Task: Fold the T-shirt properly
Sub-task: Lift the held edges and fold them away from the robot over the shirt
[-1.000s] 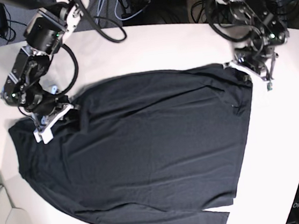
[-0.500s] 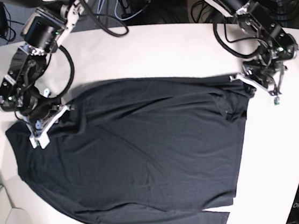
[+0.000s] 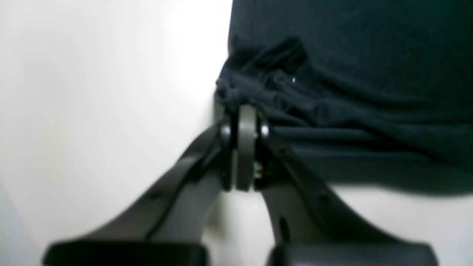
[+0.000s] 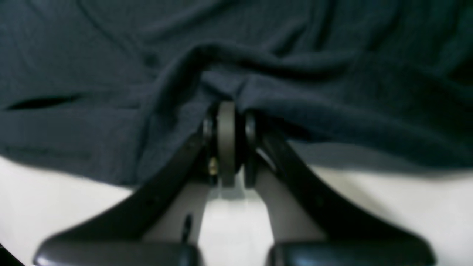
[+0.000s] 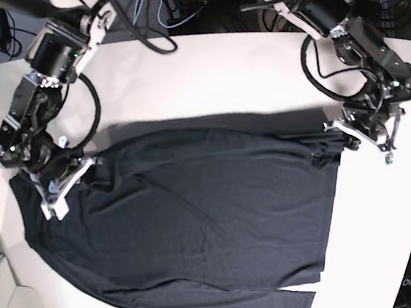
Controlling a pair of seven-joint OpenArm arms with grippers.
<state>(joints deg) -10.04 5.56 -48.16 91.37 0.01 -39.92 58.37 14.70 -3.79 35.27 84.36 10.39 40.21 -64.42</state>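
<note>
The black T-shirt [image 5: 191, 222] is lying spread across the white worktop [image 5: 240, 68], its top edge lifting into a fold. The left hand [image 3: 242, 111] is pinching a bunched corner of the fabric between closed fingers, and the right hand [image 4: 226, 107] is clamping a ridge of cloth at the opposite side

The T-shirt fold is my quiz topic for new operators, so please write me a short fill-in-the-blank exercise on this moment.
1. The colour of the T-shirt is ____.
2. The left gripper is shut on the shirt's ____.
3. The right gripper has its jaws ____ on the fabric.
4. The shirt lies on a ____ table.

Missing words: black; edge; closed; white
</note>
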